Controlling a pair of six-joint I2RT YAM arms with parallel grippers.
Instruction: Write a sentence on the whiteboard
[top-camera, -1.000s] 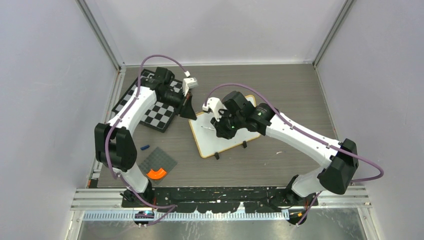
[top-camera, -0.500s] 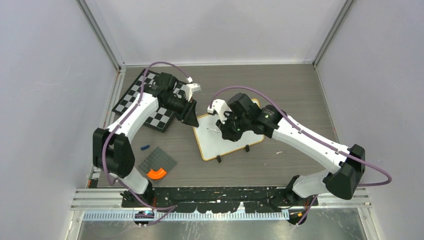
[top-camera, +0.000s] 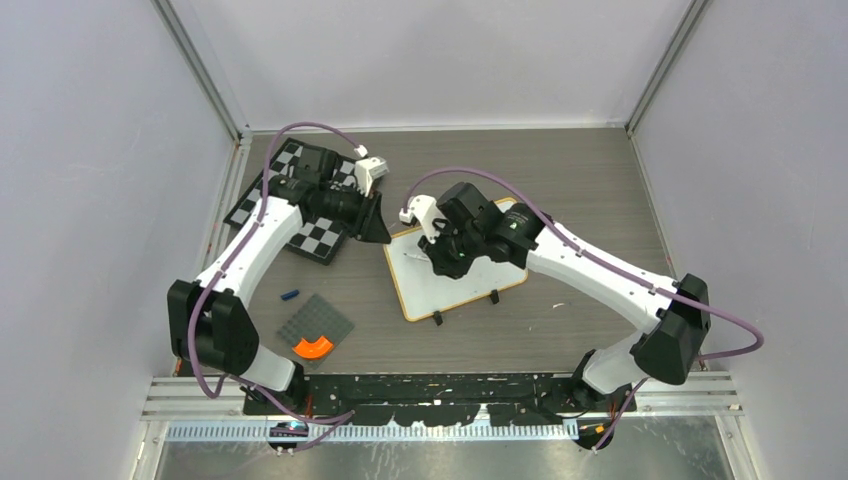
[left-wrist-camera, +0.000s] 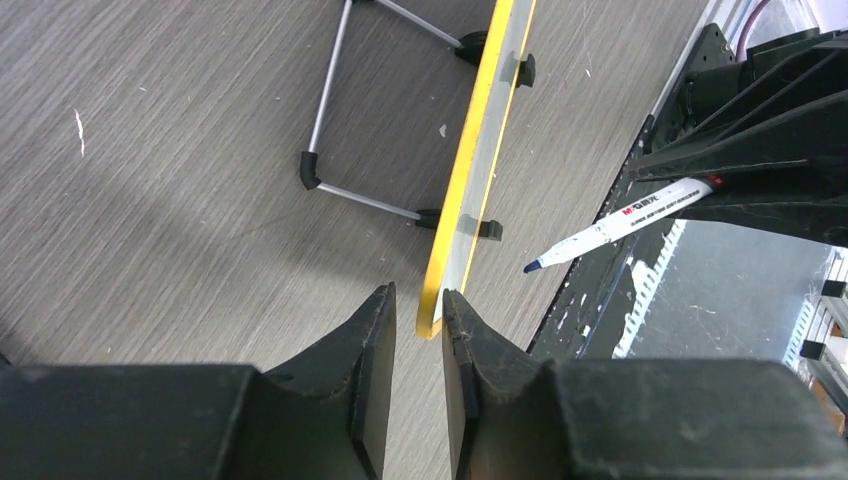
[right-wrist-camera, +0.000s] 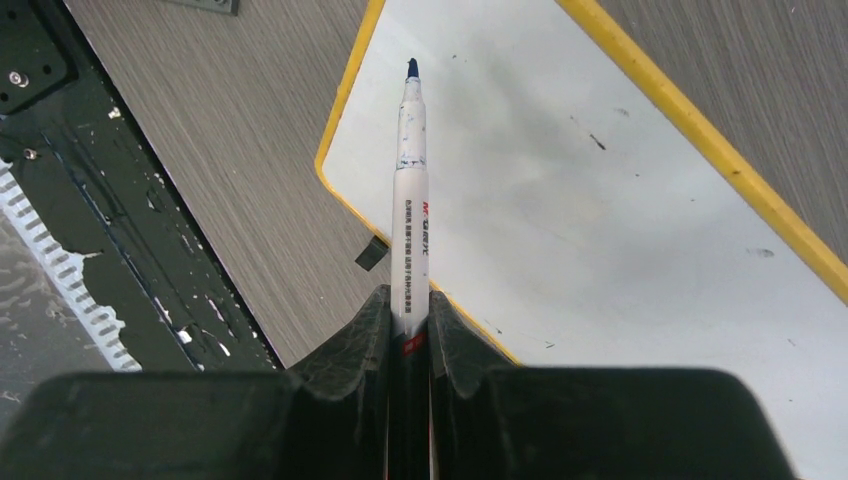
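The whiteboard, white in a yellow-looking frame with two black clip feet, lies mid-table. In the left wrist view its edge shows side-on, with a wire stand behind it. My left gripper is at the board's left corner. Its jaws stand narrowly open with that corner between the tips, a gap on one side. My right gripper is shut on a white marker. The marker's blue tip points at the board's white face near the corner; whether it touches I cannot tell.
A black-and-white chessboard lies at the back left under the left arm. A grey baseplate with an orange piece and a small blue object sit front left. A black rail runs along the near edge.
The left gripper has turned slightly at the board's left corner and its jaws have parted from shut. The right gripper with the marker moved right, then back left. The board shifted slightly.
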